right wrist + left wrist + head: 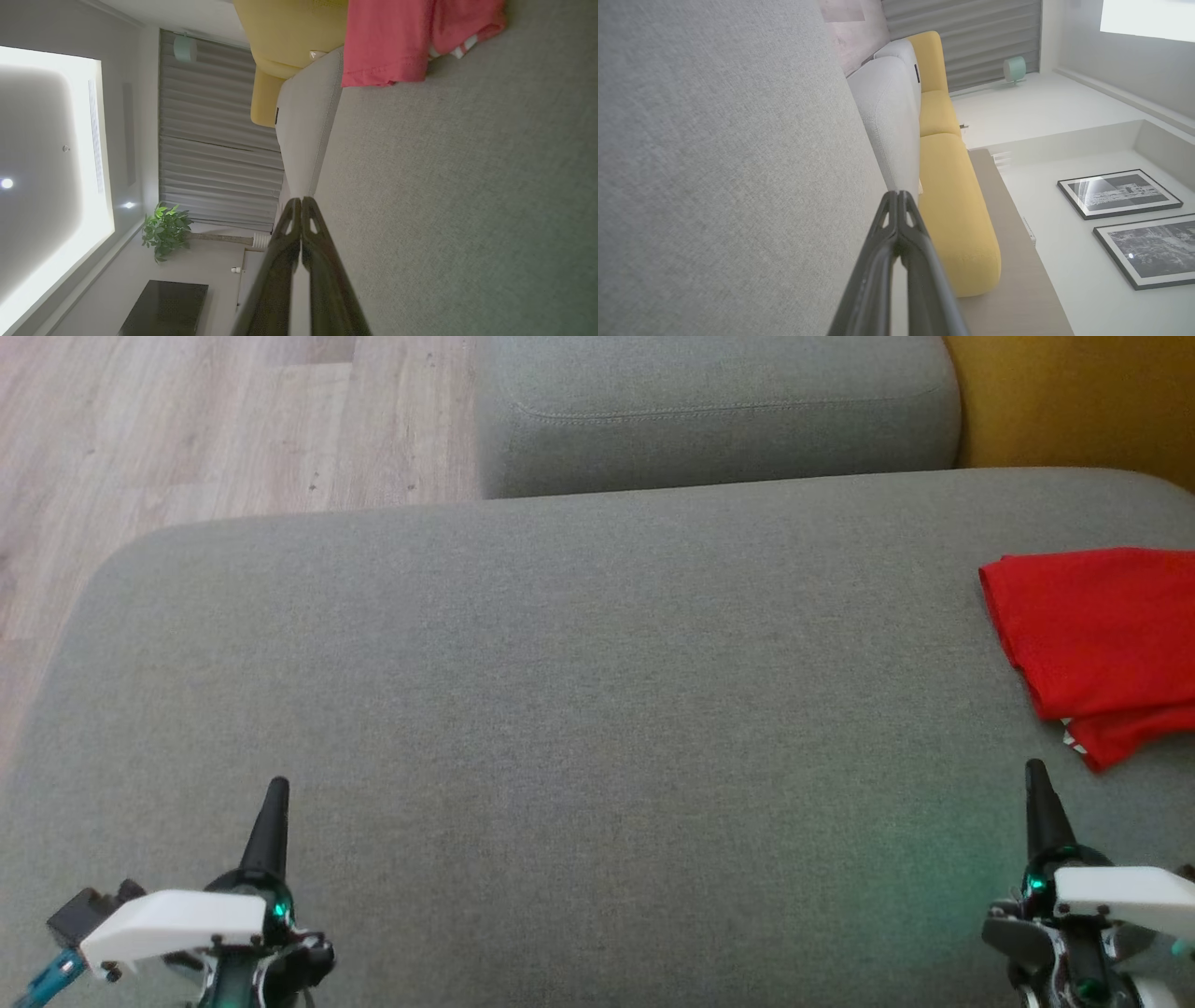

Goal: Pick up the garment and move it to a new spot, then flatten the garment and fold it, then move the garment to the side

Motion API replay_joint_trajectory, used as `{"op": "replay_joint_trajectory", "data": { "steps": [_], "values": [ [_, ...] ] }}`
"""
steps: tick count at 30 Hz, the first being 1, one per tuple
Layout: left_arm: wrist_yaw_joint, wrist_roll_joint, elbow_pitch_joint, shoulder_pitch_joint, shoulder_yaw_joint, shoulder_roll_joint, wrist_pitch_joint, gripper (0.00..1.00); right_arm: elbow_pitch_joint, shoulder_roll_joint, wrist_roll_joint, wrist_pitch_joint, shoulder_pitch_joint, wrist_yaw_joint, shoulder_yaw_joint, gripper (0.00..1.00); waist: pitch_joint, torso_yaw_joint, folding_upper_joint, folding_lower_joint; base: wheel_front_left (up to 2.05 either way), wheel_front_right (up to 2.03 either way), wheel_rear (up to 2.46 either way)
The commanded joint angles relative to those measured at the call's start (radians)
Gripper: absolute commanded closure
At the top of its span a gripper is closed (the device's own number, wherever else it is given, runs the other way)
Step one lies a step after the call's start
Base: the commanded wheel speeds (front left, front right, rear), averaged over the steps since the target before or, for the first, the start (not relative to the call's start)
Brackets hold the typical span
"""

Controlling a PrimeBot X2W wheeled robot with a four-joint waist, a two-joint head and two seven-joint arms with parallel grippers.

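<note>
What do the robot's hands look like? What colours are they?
The left gripper and right gripper each have long black pointy fingers with small holes near the tips, a white cover and a glowing green light. A blue cable sits beside the left one.

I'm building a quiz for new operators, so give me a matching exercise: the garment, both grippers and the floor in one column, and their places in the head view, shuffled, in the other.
1. red garment
2. left gripper
3. right gripper
4. wooden floor

a. upper left, beyond the grey cushion
b. lower left, shut
c. far right, lying on the grey cushion
d. lower right, shut, just short of the red garment

Pairs: 1-c, 2-b, 3-d, 4-a.
</note>
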Motion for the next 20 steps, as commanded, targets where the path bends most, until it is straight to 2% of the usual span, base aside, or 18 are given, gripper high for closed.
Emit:
{"op": "replay_joint_trajectory", "data": {
  "steps": [1, 20],
  "values": [
    [-0.013, -0.036, -0.023, -0.063, 0.039, 0.014, 0.010, 1.00, -0.037, -0.003, 0.035, 0.011, -0.060, 0.006, 0.008, 1.00, 0.002, -0.001, 0.0000, 0.0000, 0.00, 0.00, 0.00],
    [-0.041, -0.251, 0.002, -0.120, 0.088, 0.011, 0.065, 1.00, -0.038, 0.001, 0.229, 0.064, -0.101, 0.007, -0.024, 1.00, 0.021, -0.011, 0.0000, 0.0000, 0.00, 0.00, 0.00]
  ]
}}
